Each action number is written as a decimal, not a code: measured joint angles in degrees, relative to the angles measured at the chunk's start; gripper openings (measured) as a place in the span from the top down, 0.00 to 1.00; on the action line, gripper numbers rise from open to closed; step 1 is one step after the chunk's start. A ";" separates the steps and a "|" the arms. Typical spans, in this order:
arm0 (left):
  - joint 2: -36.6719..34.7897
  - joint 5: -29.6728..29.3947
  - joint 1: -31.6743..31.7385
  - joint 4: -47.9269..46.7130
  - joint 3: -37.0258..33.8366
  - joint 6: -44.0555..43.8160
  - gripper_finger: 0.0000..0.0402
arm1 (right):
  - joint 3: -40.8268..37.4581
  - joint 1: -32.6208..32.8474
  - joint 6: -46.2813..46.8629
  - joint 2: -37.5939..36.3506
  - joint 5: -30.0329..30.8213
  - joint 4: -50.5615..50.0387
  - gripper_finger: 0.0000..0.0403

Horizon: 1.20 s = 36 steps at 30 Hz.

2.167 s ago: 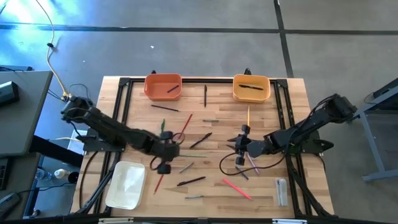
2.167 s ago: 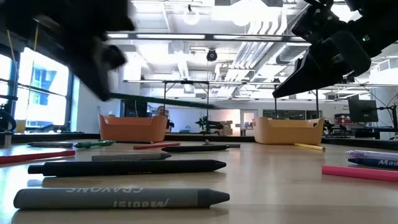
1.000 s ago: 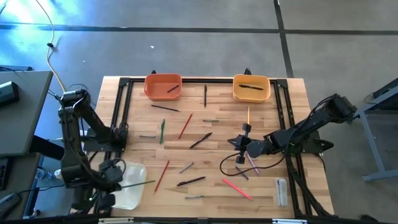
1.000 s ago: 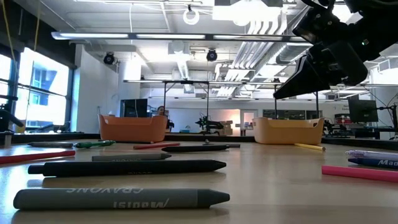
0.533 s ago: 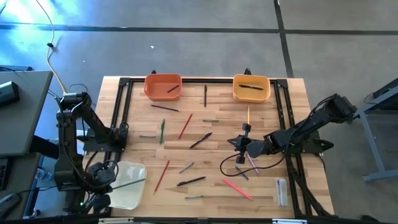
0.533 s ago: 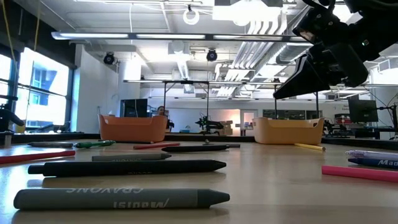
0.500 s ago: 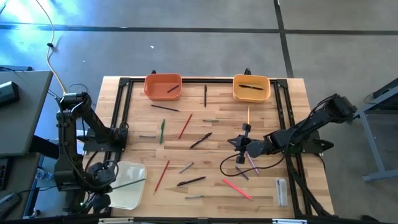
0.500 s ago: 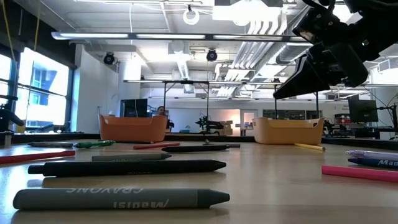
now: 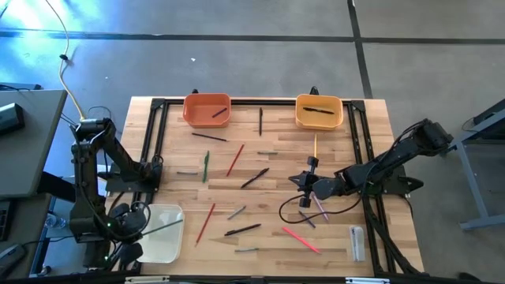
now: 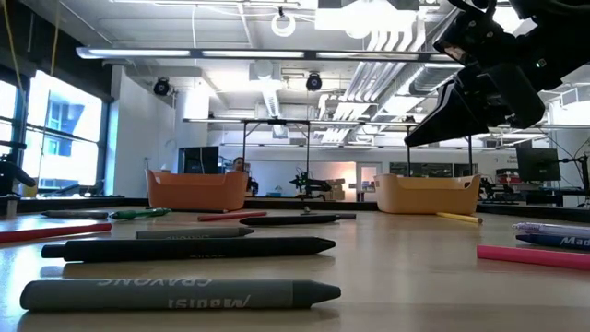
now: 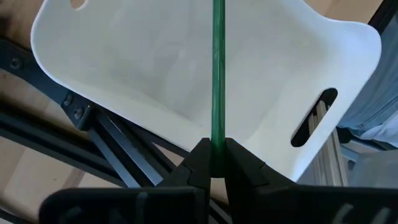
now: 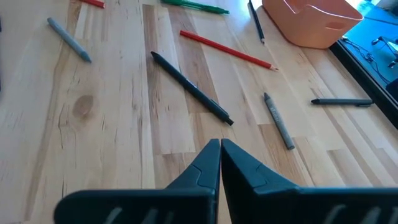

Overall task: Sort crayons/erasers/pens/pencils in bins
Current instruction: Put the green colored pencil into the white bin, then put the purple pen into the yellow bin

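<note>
The left gripper (image 11: 212, 163) has its jaws closed on a green pencil (image 11: 217, 68), which reaches forward from the jaws over the white bin (image 11: 124, 81). The right gripper (image 12: 220, 152) is closed and empty above the tabletop (image 12: 124, 124).

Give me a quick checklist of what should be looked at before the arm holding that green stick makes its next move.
1. Left tool pinches the green pencil: ok.
2. Pencil hangs over the white bin, not the wood: ok.
3. White bin free of other things where visible: ok.
4. Pencil lined up to fit inside the bin: cannot tell; in the high view its tip reaches near the rim.
5. Right tool shut, empty, waiting above the table's middle: ok.
6. Orange bin and yellow bin each hold a dark pen: ok.
</note>
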 joint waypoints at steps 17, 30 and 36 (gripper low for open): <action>-0.11 0.25 0.74 1.72 0.06 1.34 0.74 | 0.00 0.00 0.00 0.00 -0.02 0.01 0.98; -4.37 -9.67 17.35 3.59 1.27 38.58 0.94 | 0.00 0.01 -0.13 0.02 -0.04 0.03 0.98; -5.95 -9.21 30.67 9.66 1.25 66.19 0.99 | 0.00 0.00 -1.50 0.02 -0.06 0.43 0.98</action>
